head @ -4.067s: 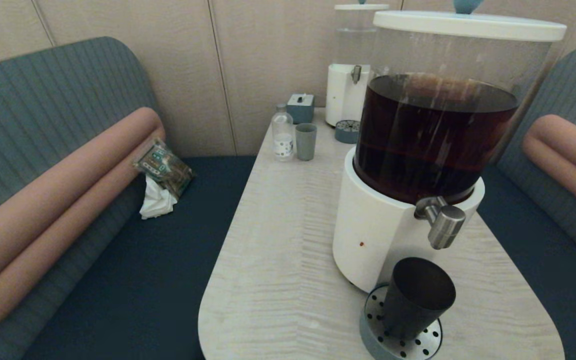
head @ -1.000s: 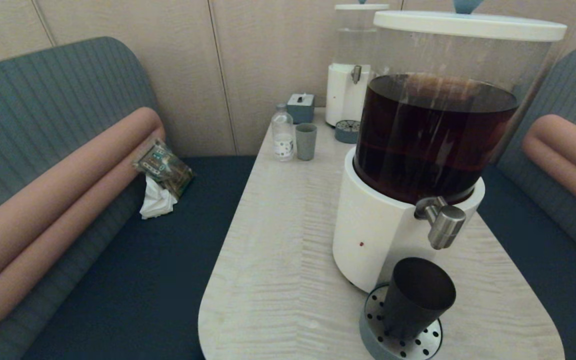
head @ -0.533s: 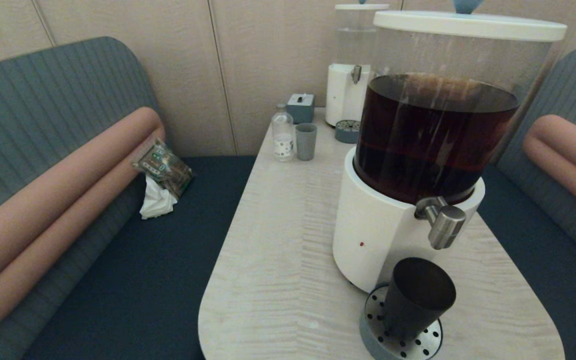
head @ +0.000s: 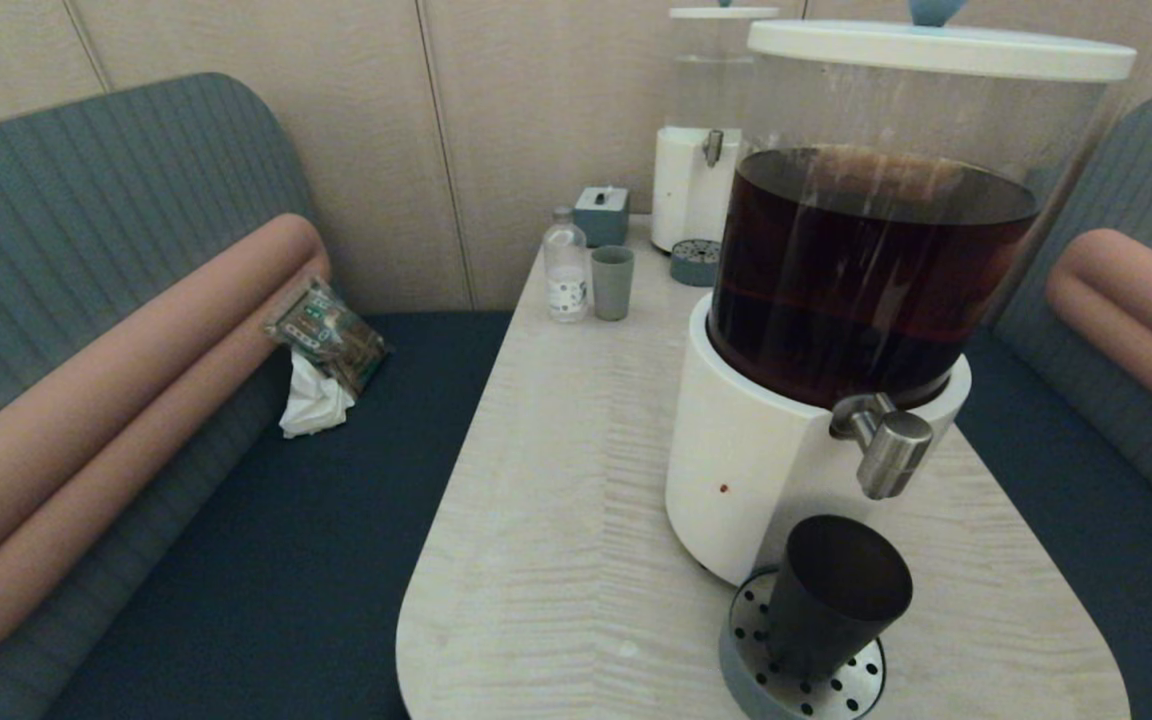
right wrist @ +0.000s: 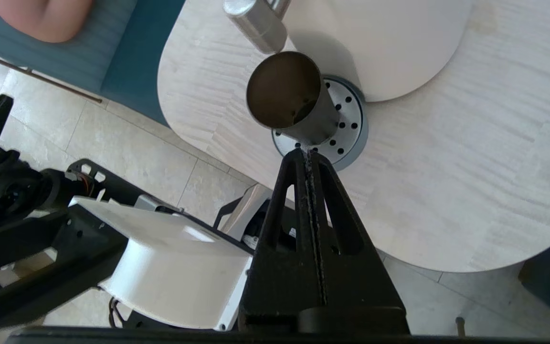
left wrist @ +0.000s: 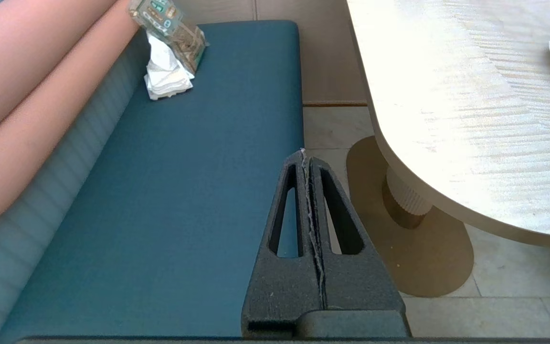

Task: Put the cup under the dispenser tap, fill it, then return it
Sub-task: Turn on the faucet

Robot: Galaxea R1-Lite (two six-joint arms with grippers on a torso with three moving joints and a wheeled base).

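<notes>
**Black cup on the drip tray beneath the tap, both my grippers off the table**

While the cup [head: 834,598] stands upright on the round perforated drip tray [head: 748,660] at the lower right of the head view, neither of my arms appears in that view. The cup is matte black and tapered, and sits just below the dispenser tap [head: 884,443] — a short silver spout with a cylindrical knob jutting from the white base of the large dispenser [head: 841,290], which holds dark brown liquid. The tray touches the foot of that base on the pale wooden table [head: 556,520].

My right gripper [right wrist: 307,152] has its two black fingers pressed together with nothing between them; it hangs off the table's near edge, tips pointing toward the tray. My left gripper [left wrist: 303,152] is likewise pressed together and holding nothing, parked over the blue bench seat [left wrist: 198,167] beside the table.

In the upper middle of the head view stand a smaller dispenser [head: 701,140] of clear liquid, a grey-green cup [head: 612,283] just beside a small clear bottle [head: 566,265], and a little grey box [head: 602,215]. At centre left, a crumpled white tissue [head: 314,405] and a printed packet [head: 328,335] lie on the bench.
</notes>
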